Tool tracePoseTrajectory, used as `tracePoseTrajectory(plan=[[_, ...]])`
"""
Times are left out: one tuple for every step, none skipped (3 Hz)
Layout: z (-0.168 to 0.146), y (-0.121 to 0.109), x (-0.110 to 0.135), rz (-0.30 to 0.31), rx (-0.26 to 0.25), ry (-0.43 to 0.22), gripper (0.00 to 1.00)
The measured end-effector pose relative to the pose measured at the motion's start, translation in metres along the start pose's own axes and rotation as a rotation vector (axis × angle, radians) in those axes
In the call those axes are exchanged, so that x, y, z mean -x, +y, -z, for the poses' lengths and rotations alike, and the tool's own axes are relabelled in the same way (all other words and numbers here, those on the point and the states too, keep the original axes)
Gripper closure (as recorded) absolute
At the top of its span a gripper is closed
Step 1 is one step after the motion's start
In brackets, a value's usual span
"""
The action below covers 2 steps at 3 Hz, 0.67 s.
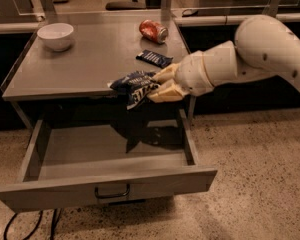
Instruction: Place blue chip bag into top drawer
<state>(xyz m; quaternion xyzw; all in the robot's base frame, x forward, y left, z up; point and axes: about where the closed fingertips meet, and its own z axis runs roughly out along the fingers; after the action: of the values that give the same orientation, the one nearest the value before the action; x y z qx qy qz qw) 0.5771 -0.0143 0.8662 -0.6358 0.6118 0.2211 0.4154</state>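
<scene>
One crumpled blue chip bag (pixel 132 85), pinched by claw (pixel 151 88) above drawer (pixel 65 191).

The arm (pixel 270 49) is smooth, off-white and rounded, a bulbous shell narrowing through cylindrical segments to a gripper (pixel 155 86) with two yellowish-tan wedge-shaped fingers (pixel 165 74), at the table's (pixel 90 59) front edge

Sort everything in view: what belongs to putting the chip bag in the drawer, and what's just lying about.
Job: blue chip bag, held at the front edge of the table; gripper, shut on it; top drawer, open below.
Lying about: white bowl, red can, small dark wrapper, all on the table.
</scene>
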Motion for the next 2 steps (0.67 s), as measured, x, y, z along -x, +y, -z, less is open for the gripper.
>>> tracePoseTrajectory(plan=[[0.0068,0.0201,-0.0285,-0.049,0.009,0.026,1.00],[0.0060,0.0198,-0.0286,-0.049,0.010,0.024,1.00]])
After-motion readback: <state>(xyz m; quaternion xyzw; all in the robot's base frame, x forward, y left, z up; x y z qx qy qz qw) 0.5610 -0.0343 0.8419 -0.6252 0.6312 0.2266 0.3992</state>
